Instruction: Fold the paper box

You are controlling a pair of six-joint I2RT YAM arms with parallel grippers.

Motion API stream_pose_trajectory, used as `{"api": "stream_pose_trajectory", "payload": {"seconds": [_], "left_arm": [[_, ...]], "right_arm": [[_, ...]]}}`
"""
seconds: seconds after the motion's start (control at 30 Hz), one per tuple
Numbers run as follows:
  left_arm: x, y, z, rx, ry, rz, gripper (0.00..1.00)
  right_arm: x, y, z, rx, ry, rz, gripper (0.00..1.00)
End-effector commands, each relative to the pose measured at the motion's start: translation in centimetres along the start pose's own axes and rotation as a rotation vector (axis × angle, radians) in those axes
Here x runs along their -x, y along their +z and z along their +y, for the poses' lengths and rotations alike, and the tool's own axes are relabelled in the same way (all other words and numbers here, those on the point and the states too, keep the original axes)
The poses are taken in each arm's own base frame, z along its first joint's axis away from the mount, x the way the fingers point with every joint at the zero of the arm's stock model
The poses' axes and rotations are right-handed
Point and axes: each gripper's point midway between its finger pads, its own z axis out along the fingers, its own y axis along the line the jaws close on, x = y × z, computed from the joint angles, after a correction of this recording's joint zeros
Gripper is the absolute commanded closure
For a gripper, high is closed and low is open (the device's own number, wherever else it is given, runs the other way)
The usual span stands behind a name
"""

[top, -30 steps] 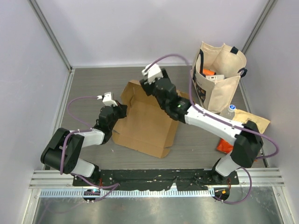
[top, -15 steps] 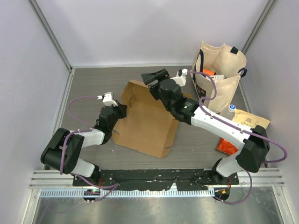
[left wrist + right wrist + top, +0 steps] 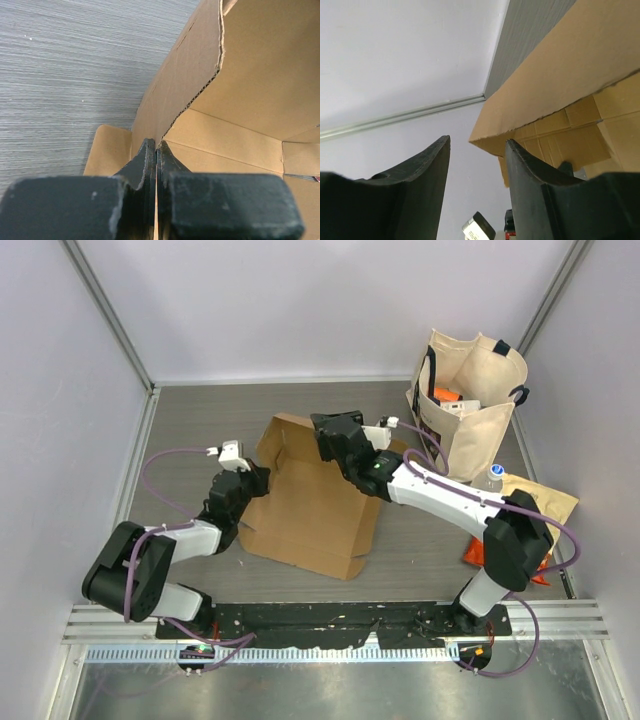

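Note:
The paper box (image 3: 310, 505) is a brown cardboard sheet, partly raised, in the middle of the table. My left gripper (image 3: 256, 480) is shut on its raised left wall; in the left wrist view the gripper (image 3: 156, 146) pinches the corrugated edge of the box (image 3: 245, 70). My right gripper (image 3: 324, 427) is at the box's back edge. In the right wrist view the gripper (image 3: 477, 142) is open, and a corner of the back flap (image 3: 555, 75) reaches into the gap beside the right finger (image 3: 530, 170).
A cream tote bag (image 3: 470, 405) with items inside stands at the back right. A bottle (image 3: 493, 477), a tan pouch (image 3: 540, 502) and an orange snack bag (image 3: 480, 552) lie to the right. Pale walls enclose the table on three sides.
My right wrist has rotated and its gripper has come down onto the box's back edge. The left gripper has kept its hold and barely moved.

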Motion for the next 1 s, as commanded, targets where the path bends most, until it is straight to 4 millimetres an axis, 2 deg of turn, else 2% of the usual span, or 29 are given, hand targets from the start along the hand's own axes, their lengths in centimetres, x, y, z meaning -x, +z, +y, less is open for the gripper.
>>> {"api": "stream_pose_trajectory", "payload": {"seconds": [0.0,0.1,0.37,0.6,0.7,0.73,0.77,0.83,0.97], "left_arm": [[0.8,-0.4,-0.2,-0.01,0.026,-0.034,1.0],[1.1,-0.6,-0.3,-0.016,0.026,-0.042,1.0],[1.4,-0.7,-0.4,-0.022,0.021,-0.056,1.0],[1.6,-0.9,-0.6,-0.027,0.024,-0.063,1.0],[1.6,-0.9,-0.6,-0.027,0.021,-0.062,1.0],[1.6,-0.9,-0.5,-0.025,0.021,-0.062,1.0],[1.5,-0.9,-0.5,-0.024,0.021,-0.06,1.0],[1.3,-0.9,-0.3,-0.017,0.02,-0.06,1.0],[1.0,-0.9,-0.3,-0.02,0.004,-0.047,1.0]], "right_arm": [[1.7,0.6,1.6,0.038,0.127,-0.08,0.46],[2.4,1.4,1.4,0.04,0.116,-0.121,0.46],[1.6,2.9,0.2,0.005,0.136,-0.105,0.49],[2.1,3.2,-0.1,0.006,0.113,-0.128,0.49],[2.3,3.8,-0.5,0.004,0.117,-0.121,0.62],[2.3,3.9,-0.9,0.005,0.108,-0.117,0.74],[2.2,4.0,-0.1,0.038,0.116,-0.11,0.8],[2.2,4.2,-0.3,0.042,0.092,-0.115,0.93],[2.5,4.1,-0.7,0.067,0.042,-0.126,0.99]]}}
